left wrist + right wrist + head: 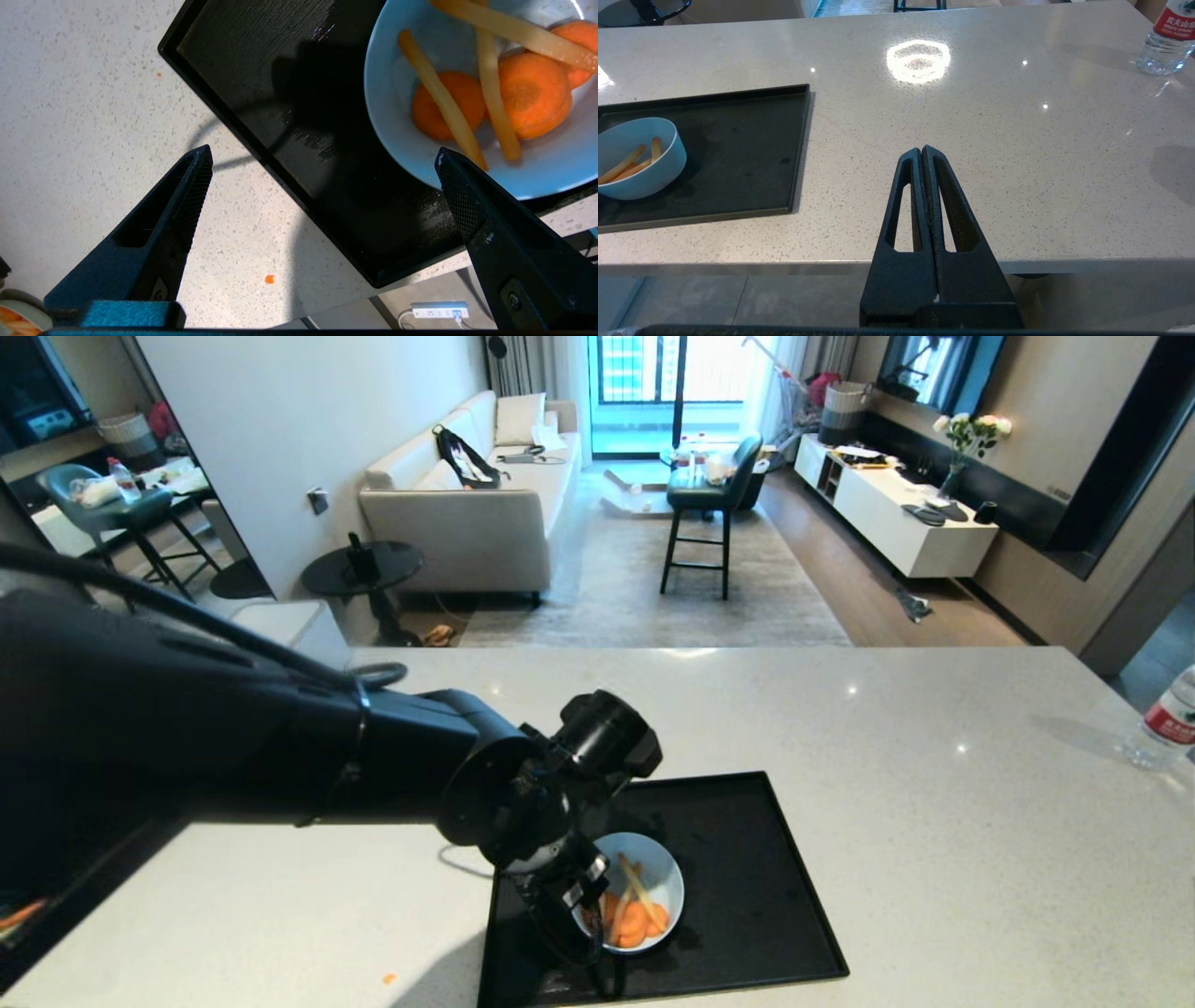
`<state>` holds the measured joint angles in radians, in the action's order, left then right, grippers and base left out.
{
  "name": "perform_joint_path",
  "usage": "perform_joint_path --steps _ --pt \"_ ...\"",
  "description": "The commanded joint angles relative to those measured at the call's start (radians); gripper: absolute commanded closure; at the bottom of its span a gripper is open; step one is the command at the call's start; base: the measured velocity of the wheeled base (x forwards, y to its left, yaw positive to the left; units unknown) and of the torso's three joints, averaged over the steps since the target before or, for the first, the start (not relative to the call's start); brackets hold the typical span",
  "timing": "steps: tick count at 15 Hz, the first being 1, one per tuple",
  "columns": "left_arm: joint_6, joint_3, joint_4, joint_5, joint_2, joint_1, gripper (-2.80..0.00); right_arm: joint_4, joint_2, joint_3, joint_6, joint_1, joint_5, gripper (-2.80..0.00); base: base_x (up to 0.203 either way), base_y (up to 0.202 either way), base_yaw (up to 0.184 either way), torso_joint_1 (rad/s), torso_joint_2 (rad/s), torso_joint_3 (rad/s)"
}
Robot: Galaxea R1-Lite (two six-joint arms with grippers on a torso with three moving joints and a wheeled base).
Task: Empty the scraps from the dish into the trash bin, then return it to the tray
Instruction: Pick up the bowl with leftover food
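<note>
A pale blue dish point(644, 887) sits on a black tray point(747, 896), toward the tray's near left part, on a pale speckled worktop point(887, 756). The left tool point(322, 158) hangs over the tray's near left corner with its two fingers spread wide apart, gripping nothing. One fingertip point(451, 163) lies just at the dish's rim; the other point(201, 158) is out over the bare worktop beyond the tray's edge, so the dish is beside the gap between the fingers rather than inside it. From the head view, the black left arm reaches across from the left and partly covers the dish's left side.

Inside the dish lie the scraps point(490, 98): round orange carrot slices with several pale yellow sticks laid across them. The rest of the tray around the dish is bare and glossy.

A tiny orange crumb point(269, 279) lies on the worktop just off the tray's corner.

The right tool point(927, 158) is well away from the tray, near the worktop's front edge, its fingers pressed together. A water bottle point(1167, 719) stands on the worktop far to the tray's right.
</note>
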<state>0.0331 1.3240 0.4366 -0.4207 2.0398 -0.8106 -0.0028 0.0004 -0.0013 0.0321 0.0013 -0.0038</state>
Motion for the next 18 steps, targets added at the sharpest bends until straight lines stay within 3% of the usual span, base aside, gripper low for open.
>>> perform_joint_path --steps 1,7,13,18 --pt "0.001 0.023 0.001 -0.003 0.042 -0.002 -2.8 0.0 0.0 0.0 0.0 0.0 0.001 0.0 0.0 0.0 0.0 0.0 0.0 0.0" --pt "0.002 0.11 0.001 -0.009 0.142 0.005 -2.8 0.0 0.0 0.0 0.0 0.0 0.001 0.0 0.0 0.0 0.0 0.0 0.0 0.0" --pt "0.017 0.15 -0.004 -0.036 0.207 0.082 -2.8 0.0 0.0 0.001 0.0 0.0 0.0 0.0 0.0 0.0 0.0 0.0 0.0 0.0" --pt "0.015 0.152 -0.027 -0.105 0.23 0.113 -2.8 0.0 0.0 0.001 0.0 0.0 -0.001 0.0 0.0 0.0 0.0 0.0 0.0 0.0"
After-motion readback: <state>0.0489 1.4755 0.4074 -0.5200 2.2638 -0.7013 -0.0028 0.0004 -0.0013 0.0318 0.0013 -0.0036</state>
